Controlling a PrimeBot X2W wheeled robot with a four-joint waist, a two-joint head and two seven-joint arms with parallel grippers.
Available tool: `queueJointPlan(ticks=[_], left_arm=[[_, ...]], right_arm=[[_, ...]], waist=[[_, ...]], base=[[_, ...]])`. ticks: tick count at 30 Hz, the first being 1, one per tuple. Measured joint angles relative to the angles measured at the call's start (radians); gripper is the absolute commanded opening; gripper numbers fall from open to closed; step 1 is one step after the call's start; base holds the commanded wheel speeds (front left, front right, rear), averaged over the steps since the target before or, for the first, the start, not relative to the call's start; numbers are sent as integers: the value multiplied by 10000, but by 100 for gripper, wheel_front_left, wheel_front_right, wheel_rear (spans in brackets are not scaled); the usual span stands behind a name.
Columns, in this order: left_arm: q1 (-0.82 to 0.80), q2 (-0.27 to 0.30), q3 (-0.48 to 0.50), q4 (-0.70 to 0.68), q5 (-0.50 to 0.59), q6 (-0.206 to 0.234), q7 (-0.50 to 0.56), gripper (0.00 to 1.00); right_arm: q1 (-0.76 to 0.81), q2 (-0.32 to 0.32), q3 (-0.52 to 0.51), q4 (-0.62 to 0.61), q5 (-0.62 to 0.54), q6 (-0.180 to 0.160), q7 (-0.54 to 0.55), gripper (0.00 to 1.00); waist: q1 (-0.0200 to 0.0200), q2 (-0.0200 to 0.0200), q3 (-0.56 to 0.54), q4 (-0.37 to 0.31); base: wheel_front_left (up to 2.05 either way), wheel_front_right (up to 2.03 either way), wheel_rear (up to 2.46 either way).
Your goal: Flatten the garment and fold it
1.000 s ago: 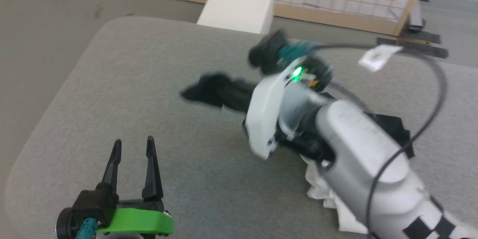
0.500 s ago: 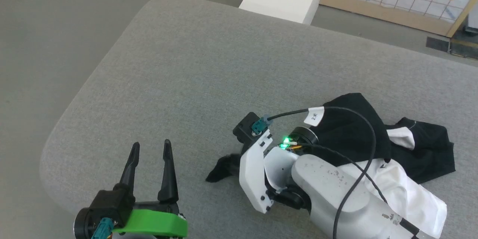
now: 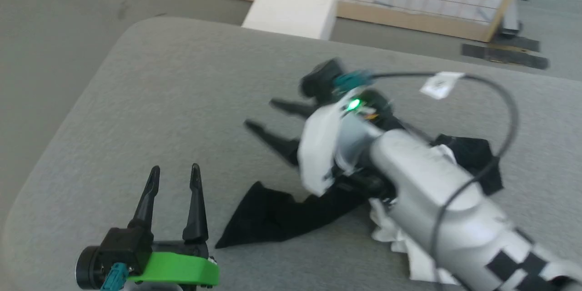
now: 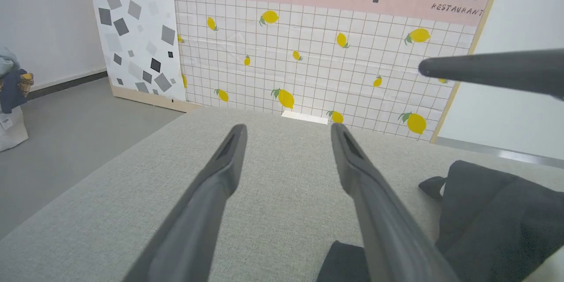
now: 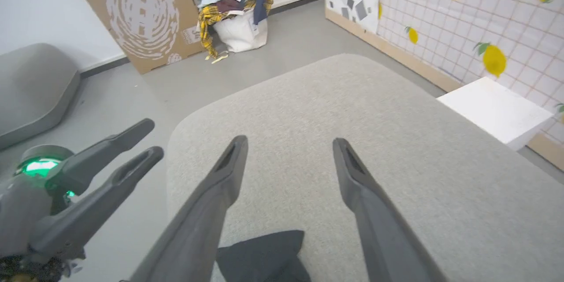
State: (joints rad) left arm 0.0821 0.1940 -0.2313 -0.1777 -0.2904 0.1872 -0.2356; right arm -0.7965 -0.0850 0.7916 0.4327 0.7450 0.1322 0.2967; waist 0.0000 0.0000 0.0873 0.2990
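Head view: the garment (image 3: pixel 282 216) lies crumpled at lower centre-right on the grey padded surface (image 3: pixel 182 77). Its black flap runs toward the lower left and its white part lies beneath the right arm. The right gripper (image 3: pixel 261 116) hovers above it, jaws wide and empty. The left gripper (image 3: pixel 175 170), also spread and empty, looks nearer the flap's tip. The right wrist view adds black cloth directly under its fingers.

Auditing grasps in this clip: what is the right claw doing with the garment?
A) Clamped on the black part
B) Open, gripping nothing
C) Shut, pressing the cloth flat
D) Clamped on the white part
B: the right claw has its fingers spread with nothing between them, while the garment lies loose on the grey cushion.
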Motion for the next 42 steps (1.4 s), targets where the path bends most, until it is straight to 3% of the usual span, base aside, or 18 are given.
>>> queueJointPlan(ticks=[5, 11, 14, 17, 22, 25, 29, 37, 42], left_arm=[[-25, 190, -31, -263, 73, -44, 115, 100], [-140, 280, -67, -270, 75, -111, 115, 100], [-135, 280, -73, -242, 77, -102, 107, 100], [-108, 272, -96, -224, 82, -94, 50, 100], [58, 274, -148, -84, 119, -86, 35, 100], [102, 314, -180, -52, 180, -69, -35, 100], [-4, 627, -470, 65, 355, -309, 263, 100], [-1859, 1555, -1789, 1166, 656, -2015, 3298, 100], [-2421, 1712, -2527, 2063, 510, -2704, 5187, 100]], right_arm=[[360, -1275, -1386, -1179, -228, -2, -251, 100], [2630, -2435, -4071, -3093, -1319, 0, -688, 100], [4337, -2326, -5823, -4219, -2132, -2, -936, 100], [6218, -1595, -7474, -5549, -3081, -2, -1041, 100], [8661, -167, -9085, -7200, -4604, -2, -1394, 100], [9679, 265, -9643, -7682, -4907, -2, -1641, 100], [10222, 320, -9862, -7915, -4819, -2, -1776, 100], [9815, 326, -9812, -8245, -4711, -2, -1768, 100], [9701, 332, -9580, -8272, -4706, -2, -1630, 100]], waist=[[0, 0, -69, -740], [0, 0, -93, -1563], [0, 1, -110, -1911], [0, 1, -131, -2230], [0, 1, -156, -2610], [0, 1, -171, -2789], [0, 1, -122, -2932], [0, 0, 399, -2820], [0, 1, 761, -2655]], base=[[0, 0, 0], [0, 0, 0], [0, 0, 0], [0, 0, 0], [0, 0, 0], [0, 0, 0], [0, 0, 0], [0, 0, 0], [0, 0, 0]])
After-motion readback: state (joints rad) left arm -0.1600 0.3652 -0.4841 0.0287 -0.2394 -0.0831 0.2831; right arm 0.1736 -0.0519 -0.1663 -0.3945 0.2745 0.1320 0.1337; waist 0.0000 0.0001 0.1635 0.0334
